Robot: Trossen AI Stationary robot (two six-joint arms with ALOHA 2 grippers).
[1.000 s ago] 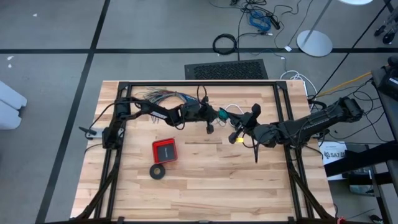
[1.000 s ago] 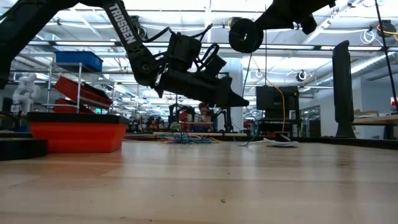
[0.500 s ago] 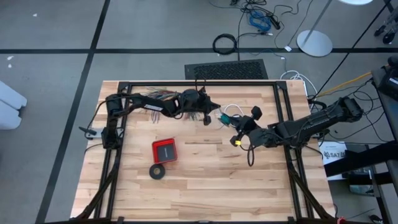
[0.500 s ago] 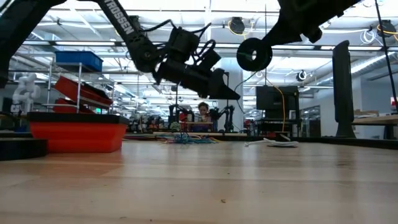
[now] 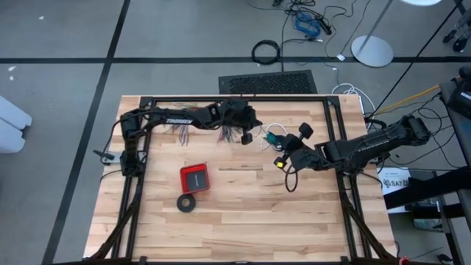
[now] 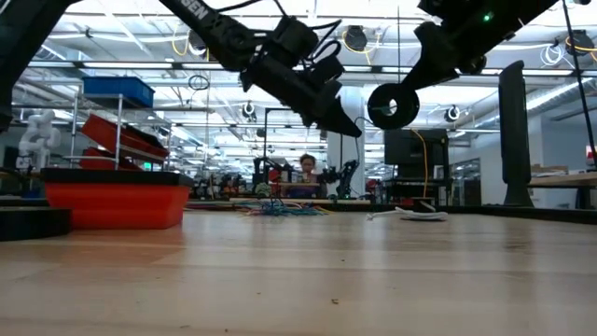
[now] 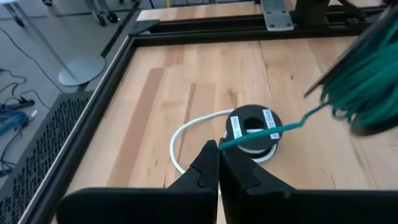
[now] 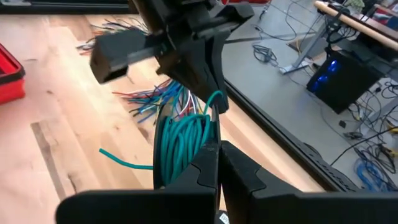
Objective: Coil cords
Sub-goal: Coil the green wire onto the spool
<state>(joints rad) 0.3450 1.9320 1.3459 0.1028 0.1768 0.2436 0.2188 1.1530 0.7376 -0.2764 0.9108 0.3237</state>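
Observation:
A teal-green wire is wound into a small coil (image 8: 183, 146) that hangs above the table's middle, with my right gripper (image 8: 219, 149) shut on its spool. In the high view the coil (image 5: 271, 137) shows between both grippers. One end of the wire (image 7: 273, 129) runs out to my left gripper (image 7: 219, 149), which is shut on it. My left gripper (image 5: 250, 138) reaches in from the table's left. Below them the white cord (image 7: 186, 134) lies looped on the wood, with its black round piece (image 7: 252, 127) flat on the table. My left gripper pinches the teal wire's end (image 7: 227, 143) between its two fingertips. It comes from the table's left, slanting down. The wire runs from there, clear of the table, to the coil. My right gripper pinches the rim of the coil's black spool between its two fingers, coming from the table's right and slanting down. The coil stands upright, lifted clear, and a second loose end (image 8: 124, 163) sticks out of it.
A fanned bundle of many-coloured wires (image 8: 146, 99) lies at the far left under my left arm. A red box (image 5: 195, 177) and a black tape ring (image 5: 186, 203) sit nearer the front. A black frame rail (image 5: 235, 98) borders the table.
My left gripper has risen and swung toward the far edge, tipping more steeply down. My right gripper has sunk a little and rolled, with the coil still in it.

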